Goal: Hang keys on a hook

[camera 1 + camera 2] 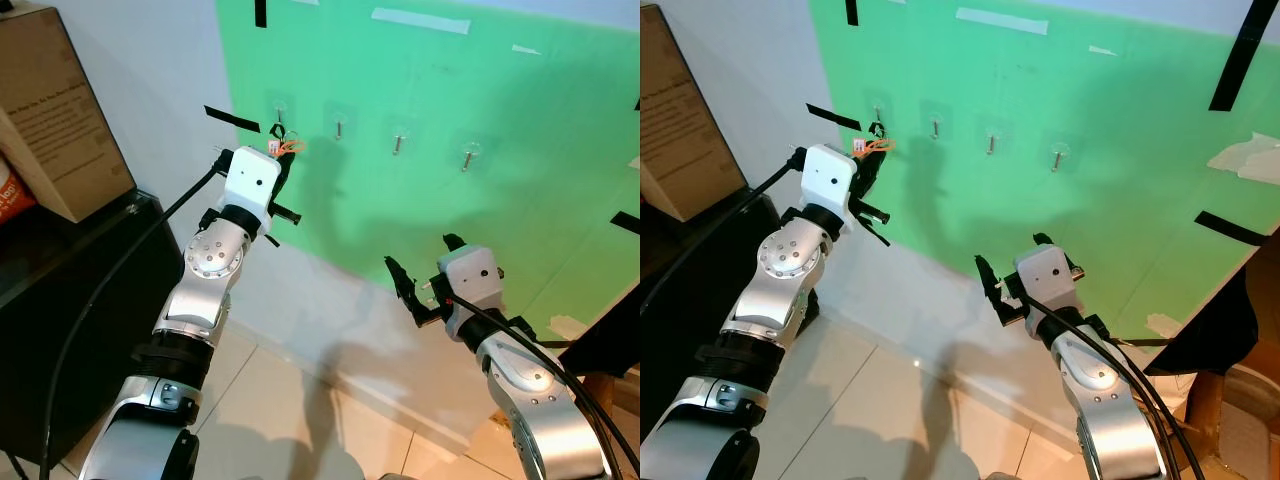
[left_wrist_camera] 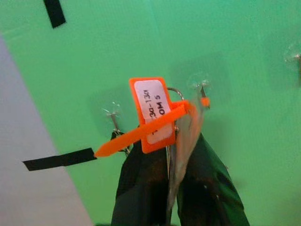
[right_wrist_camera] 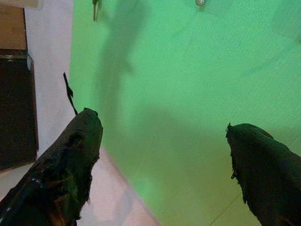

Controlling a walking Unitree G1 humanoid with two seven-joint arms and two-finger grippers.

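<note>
While four hooks point(image 1: 338, 125) line the board, left hand point(image 2: 175, 155) grips keys point(image 2: 155, 115).

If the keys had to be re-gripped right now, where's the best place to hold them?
Probably the flat key blades, pinched edge-on from below, much as the left end effector holds them now. That leaves the ring and the orange tag free above the fingers, facing the hooks on the green board.

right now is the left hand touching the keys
Touching. The left wrist view shows the left hand with both black fingers pressed against the keys, orange tag above, close to the hook.
</note>
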